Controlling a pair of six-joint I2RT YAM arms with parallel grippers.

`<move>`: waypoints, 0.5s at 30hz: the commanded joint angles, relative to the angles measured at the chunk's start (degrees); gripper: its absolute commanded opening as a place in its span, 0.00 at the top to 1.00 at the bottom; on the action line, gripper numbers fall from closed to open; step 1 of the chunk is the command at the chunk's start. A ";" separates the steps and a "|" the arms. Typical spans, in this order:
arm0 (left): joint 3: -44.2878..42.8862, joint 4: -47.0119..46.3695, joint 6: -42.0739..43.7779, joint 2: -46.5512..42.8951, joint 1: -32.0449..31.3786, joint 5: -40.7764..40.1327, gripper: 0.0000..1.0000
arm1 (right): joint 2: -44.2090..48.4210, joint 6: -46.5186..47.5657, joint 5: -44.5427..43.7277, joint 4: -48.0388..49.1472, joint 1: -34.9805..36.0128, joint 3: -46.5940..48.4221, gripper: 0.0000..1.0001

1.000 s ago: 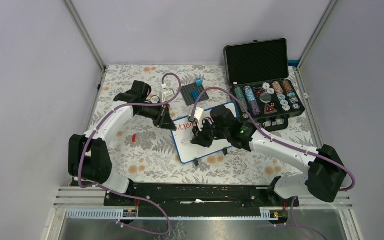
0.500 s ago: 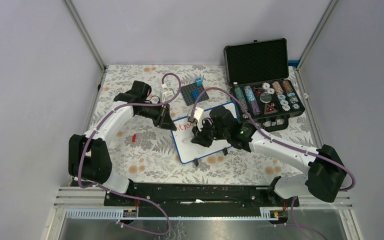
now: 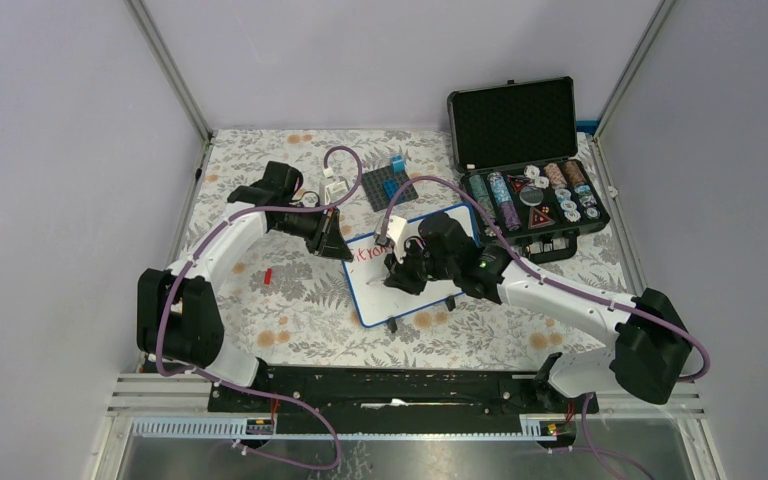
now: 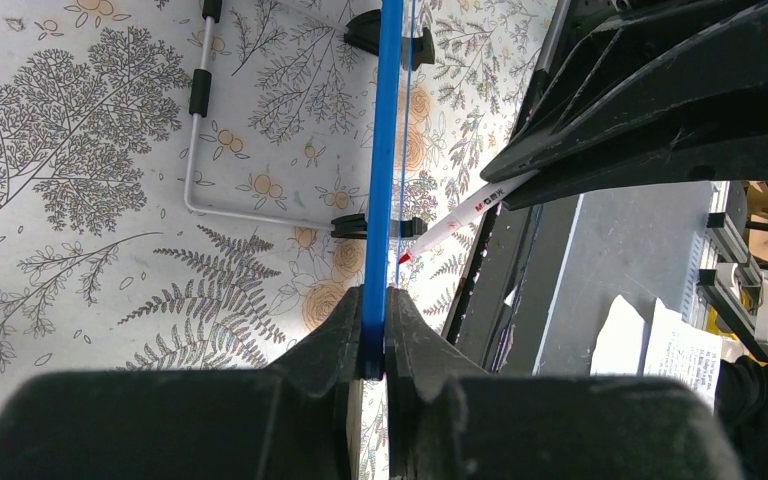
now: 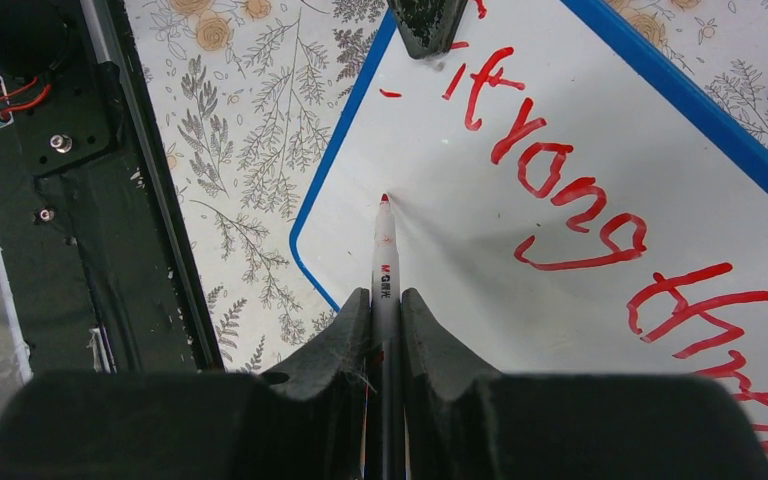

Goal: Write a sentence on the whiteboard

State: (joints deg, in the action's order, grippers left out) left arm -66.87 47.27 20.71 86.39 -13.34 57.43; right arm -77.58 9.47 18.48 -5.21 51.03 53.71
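Observation:
The whiteboard [image 3: 380, 300], white with a thin blue rim, lies at the table's middle with red handwriting [image 3: 370, 254] near its far-left corner. My left gripper [image 3: 343, 250] is shut on the board's left edge; in the left wrist view the blue rim [image 4: 388, 150] runs edge-on between the fingers of the left gripper [image 4: 373, 330]. My right gripper [image 5: 386, 300] is shut on a white marker [image 5: 384, 250]. Its red tip rests on bare whiteboard [image 5: 480, 250] below the first written line [image 5: 560, 180]. The marker [image 4: 460, 215] also shows beyond the rim.
An open black case [image 3: 520, 125] with rows of chips stands at the back right. A dark baseplate [image 3: 392, 187] with a blue brick [image 3: 398, 163] lies behind the board. A small red piece [image 3: 268, 275] lies on the floral cloth at the left.
The right arm has edged slightly to the left over the board with the marker. The left arm holds still on the rim.

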 commanded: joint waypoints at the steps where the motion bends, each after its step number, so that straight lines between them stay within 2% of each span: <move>1: -1.53 -1.53 1.69 0.57 0.16 -1.35 1.00 | -0.22 1.22 -1.31 -0.41 0.74 0.32 1.00; 15: -1.46 -1.51 1.95 0.83 0.16 -1.34 1.00 | -1.76 0.72 -3.88 0.39 0.75 1.55 1.00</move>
State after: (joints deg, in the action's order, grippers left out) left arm -66.87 47.20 20.71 86.65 -13.34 57.41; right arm -78.30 9.80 17.06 -5.69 51.37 53.71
